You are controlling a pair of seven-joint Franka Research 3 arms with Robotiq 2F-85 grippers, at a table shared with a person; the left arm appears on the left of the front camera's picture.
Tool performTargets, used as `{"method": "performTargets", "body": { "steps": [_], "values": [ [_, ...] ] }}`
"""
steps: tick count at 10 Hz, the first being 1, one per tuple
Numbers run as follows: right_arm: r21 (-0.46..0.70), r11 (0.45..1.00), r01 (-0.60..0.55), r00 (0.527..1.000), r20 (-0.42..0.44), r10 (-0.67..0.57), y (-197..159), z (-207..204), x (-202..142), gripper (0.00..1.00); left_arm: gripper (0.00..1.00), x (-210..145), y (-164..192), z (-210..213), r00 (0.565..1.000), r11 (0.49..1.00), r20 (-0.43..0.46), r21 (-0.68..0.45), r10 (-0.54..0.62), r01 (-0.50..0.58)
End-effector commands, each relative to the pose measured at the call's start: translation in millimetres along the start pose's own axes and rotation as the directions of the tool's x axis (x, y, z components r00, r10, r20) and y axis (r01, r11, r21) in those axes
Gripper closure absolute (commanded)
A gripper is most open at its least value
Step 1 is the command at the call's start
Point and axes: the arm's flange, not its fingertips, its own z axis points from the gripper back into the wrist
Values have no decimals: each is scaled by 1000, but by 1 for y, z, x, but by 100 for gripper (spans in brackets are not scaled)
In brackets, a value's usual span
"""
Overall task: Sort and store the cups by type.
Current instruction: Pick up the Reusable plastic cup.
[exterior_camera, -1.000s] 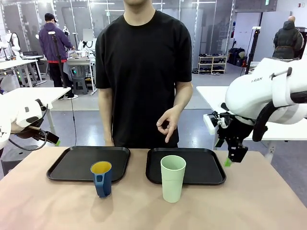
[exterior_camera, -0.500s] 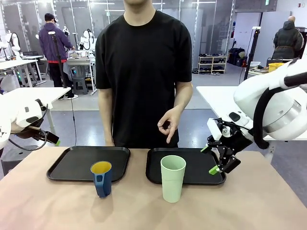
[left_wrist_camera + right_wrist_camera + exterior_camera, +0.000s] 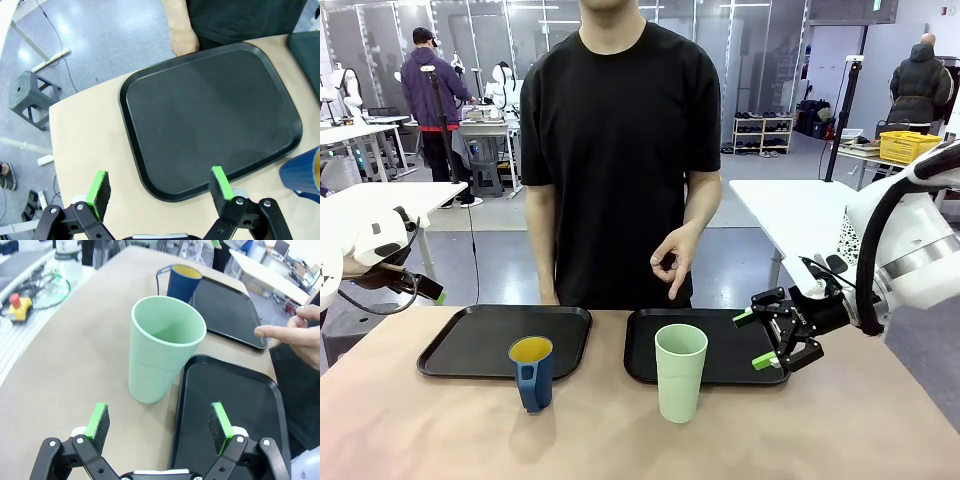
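- The left gripper (image 3: 159,186) has its jaws spread wide and holds nothing. It hangs above the table's left end, to the left of the left tray (image 3: 210,110).
- The dark blue mug (image 3: 532,373), yellow inside, stands upright on the table (image 3: 440,430), just in front of that tray's near rim.
- The person's hand (image 3: 672,262) hangs behind the table, forefinger stretched out.
- The mint-green tumbler (image 3: 680,372) stands upright on the table, just beside the near left corner of the right tray (image 3: 745,350).
- The right gripper (image 3: 754,339) lies sideways over that tray's right part, jaws wide apart and empty. It points at the tumbler and is apart from it.
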Motion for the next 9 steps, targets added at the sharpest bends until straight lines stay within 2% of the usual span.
{"method": "performTargets", "body": {
  "steps": [1,2,4,5,6,9],
  "values": [
    [28,999,19,995,96,-22,-17,-2,-18,0,0,1,1,2,1000,1000,-8,7,-16,16],
    [29,999,22,989,147,-26,-20,-3,-27,0,0,1,1,2,1000,1000,-8,7,-16,16],
    [15,998,59,984,169,-60,-26,-8,-43,0,0,1,1,2,1000,1000,-8,7,-16,16],
    [-2,998,57,989,135,-57,-28,-6,-42,0,0,1,1,2,1000,1000,-8,7,-16,16],
    [37,997,68,987,140,-73,-18,-5,-40,0,0,1,1,2,1000,1000,-8,7,-16,16],
    [31,997,74,987,141,-77,-22,-5,-45,0,0,1,1,2,1000,1000,-8,7,-16,16]
  ]
}}
